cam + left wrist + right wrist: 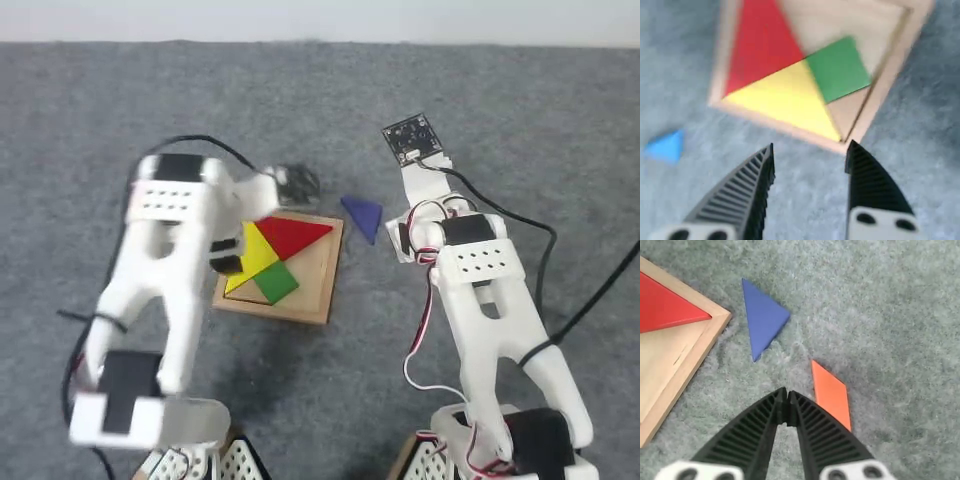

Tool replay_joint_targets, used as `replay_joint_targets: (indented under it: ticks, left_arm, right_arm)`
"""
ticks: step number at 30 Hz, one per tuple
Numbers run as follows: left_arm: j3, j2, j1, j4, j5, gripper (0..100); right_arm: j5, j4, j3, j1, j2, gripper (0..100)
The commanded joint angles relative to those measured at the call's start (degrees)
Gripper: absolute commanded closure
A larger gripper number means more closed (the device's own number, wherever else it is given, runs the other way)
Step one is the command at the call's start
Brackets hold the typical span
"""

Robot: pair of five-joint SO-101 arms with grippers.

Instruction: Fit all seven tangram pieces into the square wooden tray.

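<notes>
Tray: the square wooden tray (pixel 290 310) lies flat on the grey carpet (pixel 500 100), between the two arms.
Inside the tray: three pieces, all lying flat. The large red triangle (pixel 293 236) has its long side along one wall. The large yellow triangle (pixel 256 255) has its long side along the neighbouring wall and touches the red one. The green square (pixel 276 283) sits against both triangles, with one corner where they meet.
Bare part of the tray: the wooden floor shows on the side away from the yellow triangle, beside the red triangle and the green square.
Outside the tray: three pieces on the carpet. The dark blue triangle (pixel 363 213) is near a tray corner, not touching it. The orange parallelogram (pixel 831 395) is near the dark blue triangle, farther from the tray. The small light blue triangle (pixel 665 146) is off another corner, close to where red and yellow meet.
Count: four triangles, one square, one parallelogram, so six pieces are seen; one tray.
Left gripper (pixel 811 145): its fingers are spread apart and hold nothing; it hangs over the carpet just beside the tray wall along the yellow triangle.
Right gripper (pixel 788 391): its fingers are pressed together with nothing between them; it is over the carpet, just beside the orange parallelogram.
</notes>
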Motion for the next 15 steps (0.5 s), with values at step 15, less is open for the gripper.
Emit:
replay_joint_targets:
  ticks: [15]
  left_arm:
    - [-18.2,15.4,-14.4,-14.6,72.3,89]
  right_arm:
    - [-0.3,-0.8,-0.4,-0.9,-3.2,99.1]
